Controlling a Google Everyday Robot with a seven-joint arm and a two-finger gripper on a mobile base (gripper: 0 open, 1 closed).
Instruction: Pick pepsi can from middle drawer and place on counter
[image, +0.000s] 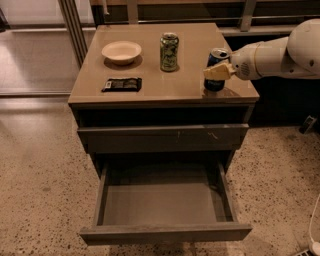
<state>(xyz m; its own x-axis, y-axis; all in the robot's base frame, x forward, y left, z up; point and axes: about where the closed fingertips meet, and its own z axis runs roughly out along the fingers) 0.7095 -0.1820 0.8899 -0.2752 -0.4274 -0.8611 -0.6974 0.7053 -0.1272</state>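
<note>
the gripper (215, 71) is at the pepsi can (215, 85), upright near the counter (165, 90) front right corner; i cannot tell if it pinches.

Gripper (218, 71) sits against the pepsi can (214, 84), which stands upright on the counter (150, 92) by the front corner. Green can (169, 51) stands near the gripper, toward the counter's middle; bowl (121, 51) and dark packet (122, 84) lie further off that way. Middle drawer (165, 205) is pulled open well below the gripper.
</note>
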